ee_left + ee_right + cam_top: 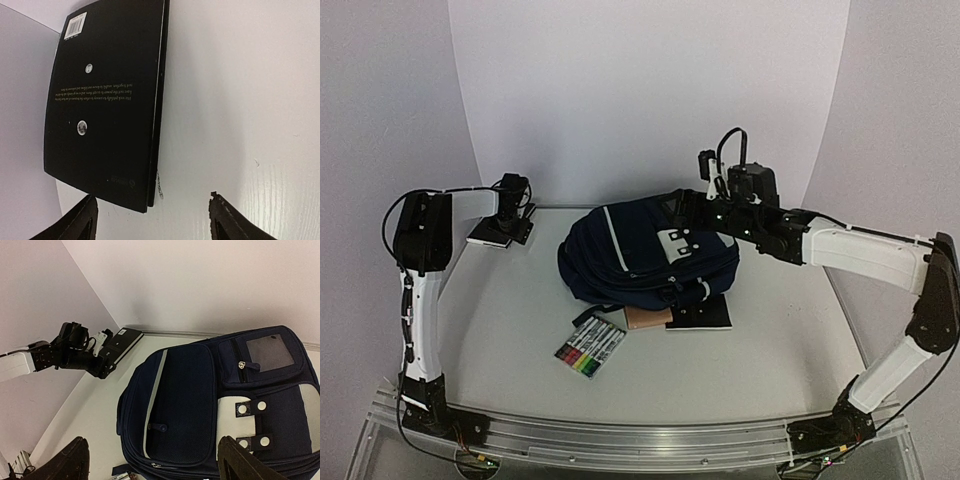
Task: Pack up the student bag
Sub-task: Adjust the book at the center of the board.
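White backdrop (650,90) curves behind a pale counter (510,330), where the student bag (640,250), navy with white stripes, lies front-up at the centre. The right arm's tool (150,450) hangs above the bag's far right side, its fingers spread wide and gripping nothing. At the far left corner the left arm's tool (152,215) is also spread, and a black book (105,100) lies flat on the counter just ahead of its fingertips, close to the backdrop. A pack of coloured markers (590,348) lies near the bag's front edge. Beside it, a flat tan item (645,318) and a black notebook (700,315) both sit against that edge.
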